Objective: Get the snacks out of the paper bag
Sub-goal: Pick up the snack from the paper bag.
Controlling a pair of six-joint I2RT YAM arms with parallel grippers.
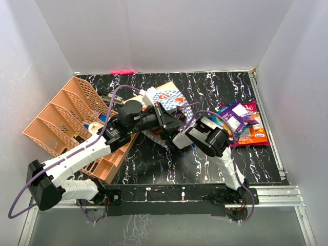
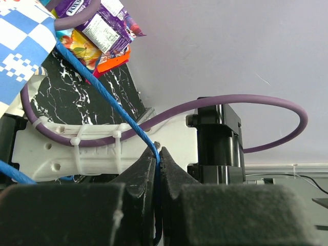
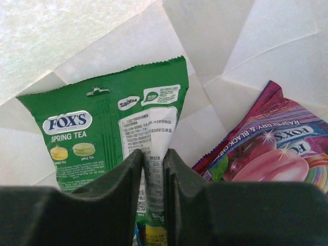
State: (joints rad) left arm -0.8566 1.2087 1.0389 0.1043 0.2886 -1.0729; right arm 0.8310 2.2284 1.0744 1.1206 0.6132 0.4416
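inside the paper bag [image 3: 230,41], the right gripper [image 3: 154,156] has its jaws drawn narrow around a green packet [image 3: 102,118] marked fox's spring tea. one finger [image 3: 110,200] sits on each side of the packet's lower middle, and its printed back panel shows in the slim gap between them, with the grip still closing on it. just to the right, a magenta packet [image 3: 277,154] lies on the cream paper, apart from the fingers.

at the bag's mouth, the left gripper [image 2: 159,154] is fully closed, pinching the thin blue cord handle [image 2: 102,92] between its fingertips. the cord runs up and left from the tips toward the bag's blue-white chequered band.

from above, the bag [image 1: 169,97] lies on its side near the middle of the black marbled table [image 1: 215,87], with both arms reaching into it. a pile of packets [image 1: 243,123] in purple, orange and red rests on the table to the right, near the wall. a peach basket [image 1: 61,118] stands tilted on the left, beside the right arm.
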